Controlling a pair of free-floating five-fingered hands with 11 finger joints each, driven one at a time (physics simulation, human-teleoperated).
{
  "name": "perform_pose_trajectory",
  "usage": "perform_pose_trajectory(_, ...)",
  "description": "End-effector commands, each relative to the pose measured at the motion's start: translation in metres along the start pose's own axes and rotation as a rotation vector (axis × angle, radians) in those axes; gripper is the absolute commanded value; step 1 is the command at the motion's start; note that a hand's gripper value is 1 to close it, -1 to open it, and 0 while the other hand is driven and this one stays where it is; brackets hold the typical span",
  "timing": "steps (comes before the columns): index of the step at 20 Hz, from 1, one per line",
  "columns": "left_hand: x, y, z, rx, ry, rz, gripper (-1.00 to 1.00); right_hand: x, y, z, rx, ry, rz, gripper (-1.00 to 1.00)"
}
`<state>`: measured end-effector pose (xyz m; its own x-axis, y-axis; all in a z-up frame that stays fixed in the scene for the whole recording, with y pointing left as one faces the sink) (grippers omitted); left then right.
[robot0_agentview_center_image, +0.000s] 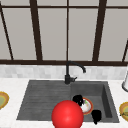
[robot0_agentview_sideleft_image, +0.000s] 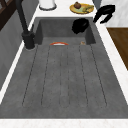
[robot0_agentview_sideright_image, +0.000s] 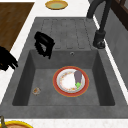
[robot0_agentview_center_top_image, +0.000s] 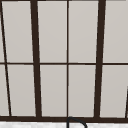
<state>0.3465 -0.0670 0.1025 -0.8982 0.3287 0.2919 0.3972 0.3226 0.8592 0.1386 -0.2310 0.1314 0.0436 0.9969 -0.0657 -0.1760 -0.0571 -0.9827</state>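
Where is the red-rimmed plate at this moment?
The plate lies on the floor of the sink basin, right side in the front view, below the left hand.

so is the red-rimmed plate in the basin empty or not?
Not empty: the red-rimmed plate lies flat on the basin floor with an eggplant on it.

sink basin (robot0_agentview_sideright_image: 32, 75): room on the bare floor left of the plate (robot0_agentview_sideright_image: 70, 81) | crumb (robot0_agentview_sideright_image: 36, 91) lies in one corner | tap (robot0_agentview_sideright_image: 100, 30) stands at the back rim, spout up high | drain board (robot0_agentview_sideleft_image: 65, 80): flat and free | left hand (robot0_agentview_sideright_image: 44, 45) hangs over the basin edge | big red ball (robot0_agentview_center_image: 67, 115) blocks the front view
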Motion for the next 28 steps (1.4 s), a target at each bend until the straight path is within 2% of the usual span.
perform_pose_trajectory(1,-0.026,-0.012,0.012,-0.073,0.011,0.031,1.0,0.0,0.0,0.0,0.0,0.0,0.0,0.0)
perform_pose_trajectory(2,-0.027,-0.019,0.013,-0.072,0.021,0.027,1.0,0.0,0.0,0.0,0.0,0.0,0.0,0.0)
perform_pose_trajectory(3,-0.024,-0.024,0.013,-0.048,0.029,0.022,1.0,0.0,0.0,0.0,0.0,0.0,0.0,0.0)
perform_pose_trajectory(4,-0.025,-0.031,0.016,-0.053,0.027,0.021,1.0,0.0,0.0,0.0,0.0,0.0,0.0,0.0)
perform_pose_trajectory(5,-0.03,-0.038,0.016,-0.081,0.013,0.025,1.0,0.0,0.0,0.0,0.0,0.0,0.0,0.0)
perform_pose_trajectory(6,-0.035,-0.043,0.017,-0.093,-0.002,0.033,-1.0,0.0,0.0,0.0,0.0,0.0,0.0,0.0)
perform_pose_trajectory(7,-0.041,-0.046,0.019,-0.093,0.0,0.04,-1.0,0.0,0.0,0.0,0.0,0.0,0.0,0.0)
perform_pose_trajectory(10,-0.059,-0.057,0.025,-0.123,-0.015,0.05,-1.0,0.0,0.0,0.0,0.0,0.0,0.0,0.0)
perform_pose_trajectory(11,-0.062,-0.06,0.026,-0.13,-0.001,0.067,-1.0,0.0,0.0,0.0,0.0,0.0,0.0,0.0)
perform_pose_trajectory(12,-0.061,-0.059,0.027,-0.103,0.01,0.067,-1.0,0.0,0.0,0.0,0.0,0.0,0.0,0.0)
perform_pose_trajectory(13,-0.055,-0.058,0.026,-0.067,0.001,0.066,-1.0,0.0,0.0,0.0,0.0,0.0,0.0,0.0)
perform_pose_trajectory(14,-0.054,-0.056,0.025,-0.076,0.015,0.049,-1.0,0.0,0.0,0.0,0.0,0.0,0.0,0.0)
perform_pose_trajectory(15,-0.055,-0.057,0.026,-0.048,0.003,0.054,-1.0,0.0,0.0,0.0,0.0,0.0,0.0,0.0)
perform_pose_trajectory(19,-0.055,-0.057,0.027,-0.057,-0.002,0.066,-1.0,0.0,0.0,0.0,0.0,0.0,0.0,0.0)
perform_pose_trajectory(20,-0.059,-0.055,0.028,-0.06,-0.002,0.086,-1.0,0.0,0.0,0.0,0.0,0.0,0.0,0.0)
perform_pose_trajectory(21,-0.063,-0.05,0.026,-0.101,0.023,0.12,-1.0,0.0,0.0,0.0,0.0,0.0,0.0,0.0)
perform_pose_trajectory(22,-0.064,-0.046,0.018,-0.152,0.045,0.126,-1.0,0.0,0.0,0.0,0.0,0.0,0.0,0.0)
perform_pose_trajectory(24,-0.071,-0.044,0.02,-0.192,0.058,0.125,-1.0,0.0,0.0,0.0,0.0,0.0,0.0,0.0)
perform_pose_trajectory(28,-0.086,-0.037,0.019,-0.245,0.088,0.129,-1.0,0.0,0.0,0.0,0.0,0.0,0.0,0.0)
